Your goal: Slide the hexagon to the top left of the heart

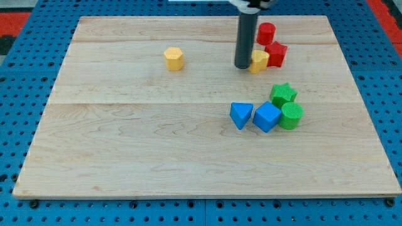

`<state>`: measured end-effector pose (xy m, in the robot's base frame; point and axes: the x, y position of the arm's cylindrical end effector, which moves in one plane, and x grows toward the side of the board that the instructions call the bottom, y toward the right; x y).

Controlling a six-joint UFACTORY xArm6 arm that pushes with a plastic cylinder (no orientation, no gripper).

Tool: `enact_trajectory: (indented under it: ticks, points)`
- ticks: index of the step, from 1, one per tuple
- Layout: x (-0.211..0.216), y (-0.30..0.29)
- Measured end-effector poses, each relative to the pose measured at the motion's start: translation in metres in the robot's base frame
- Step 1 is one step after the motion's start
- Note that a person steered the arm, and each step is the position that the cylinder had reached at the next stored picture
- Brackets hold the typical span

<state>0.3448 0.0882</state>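
Observation:
The yellow hexagon (pixel 174 58) lies on the wooden board in the upper middle-left. The yellow heart (pixel 259 61) lies at the upper right, its left side partly hidden by my rod. My tip (pixel 242 66) rests on the board right against the heart's left side, far to the right of the hexagon. The hexagon stands alone, about level with the heart.
A red star-like block (pixel 276 54) touches the heart's right side, and a red round block (pixel 266 32) sits just above it. Lower right is a cluster of a green star (pixel 283 94), a green cylinder (pixel 291 116), a blue cube (pixel 266 117) and a blue triangle (pixel 241 115).

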Motion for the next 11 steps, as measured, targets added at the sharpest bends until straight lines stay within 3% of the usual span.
enact_trajectory:
  ticks: [3, 4, 5, 7, 8, 9, 11]
  points:
    - [0.031, -0.018]
    - [0.031, -0.105]
    - [0.018, -0.158]
    - [-0.021, -0.154]
    - [-0.033, -0.203]
    - [-0.05, -0.18]
    - [-0.051, -0.047]
